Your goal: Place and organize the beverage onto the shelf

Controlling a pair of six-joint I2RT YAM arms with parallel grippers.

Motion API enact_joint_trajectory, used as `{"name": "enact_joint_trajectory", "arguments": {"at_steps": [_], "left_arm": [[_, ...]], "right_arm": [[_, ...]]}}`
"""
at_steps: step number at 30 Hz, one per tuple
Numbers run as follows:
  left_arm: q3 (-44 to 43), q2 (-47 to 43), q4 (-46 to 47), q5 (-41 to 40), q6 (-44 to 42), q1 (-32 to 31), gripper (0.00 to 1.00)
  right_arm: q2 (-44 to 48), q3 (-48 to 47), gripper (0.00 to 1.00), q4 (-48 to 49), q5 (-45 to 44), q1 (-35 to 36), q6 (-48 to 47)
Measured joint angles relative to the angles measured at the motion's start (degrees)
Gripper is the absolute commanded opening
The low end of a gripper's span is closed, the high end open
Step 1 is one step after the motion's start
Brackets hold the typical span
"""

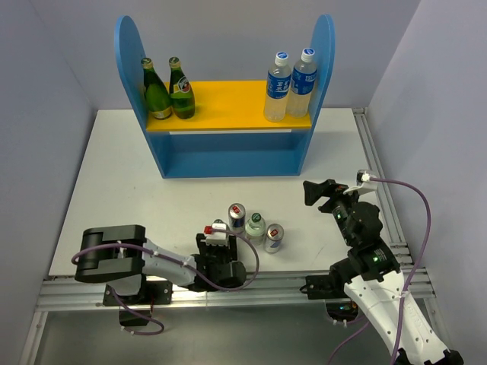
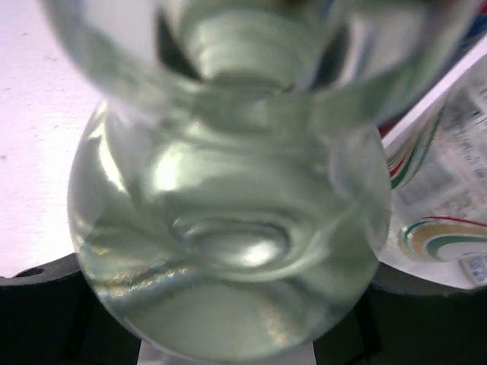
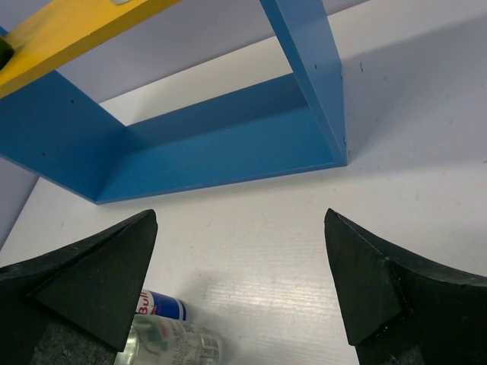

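Now short clear round bottle (image 2: 228,213) fills left-wrist view, right against left jaws; clamped or not, cannot tell. Likely rigid, smooth, slippery, liquid-heavy: grip body low, below neck. Right jaws wide apart, empty, blue two-level shelf (image 3: 228,152) ahead.

A robotics lab cell: white table (image 1: 114,190) on aluminium rails (image 1: 281,283), enclosed by plain grey walls (image 1: 228,38).

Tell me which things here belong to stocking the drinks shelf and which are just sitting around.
For the job: shelf, two green glass bottles, two cans, short clear bottle between them, second short clear bottle at the left gripper.
Also for the job: two taller blue-capped bottles on the shelf's yellow board.
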State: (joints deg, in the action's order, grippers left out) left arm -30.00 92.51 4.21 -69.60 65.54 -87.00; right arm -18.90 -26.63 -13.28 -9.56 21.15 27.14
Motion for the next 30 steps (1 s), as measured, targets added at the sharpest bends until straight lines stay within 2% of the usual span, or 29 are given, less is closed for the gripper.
{"name": "enact_joint_trajectory", "arguments": {"at_steps": [5,12,17,21,26,30], "left_arm": [[1.0,-5.1,-9.0,1.9,2.7,0.4,0.0],[2.1,-11.8,-12.9,2.4,1.4,4.3,0.0],[4.2,-16.8,-4.3,3.8,-9.6,10.6,0.0],[7.2,-20.9,5.6,8.4,-20.5,18.7,0.0],[6.8,-20.5,15.2,14.8,-31.5,31.8,0.0],[3.5,-16.3,20.3,20.7,-36.9,41.4,0.0]], "right_arm": [[0.0,0.0,0.97,0.0,0.2,0.0,0.0],[-0.1,0.0,0.97,0.3,0.3,0.0,0.0],[-0.2,0.0,0.97,0.4,0.7,0.0,0.0],[-0.1,0.1,0.97,0.4,1.0,0.0,0.1],[0.0,0.1,0.97,0.4,1.1,0.0,0.1],[0.2,0.1,0.97,0.3,1.1,0.0,0.1]]}}
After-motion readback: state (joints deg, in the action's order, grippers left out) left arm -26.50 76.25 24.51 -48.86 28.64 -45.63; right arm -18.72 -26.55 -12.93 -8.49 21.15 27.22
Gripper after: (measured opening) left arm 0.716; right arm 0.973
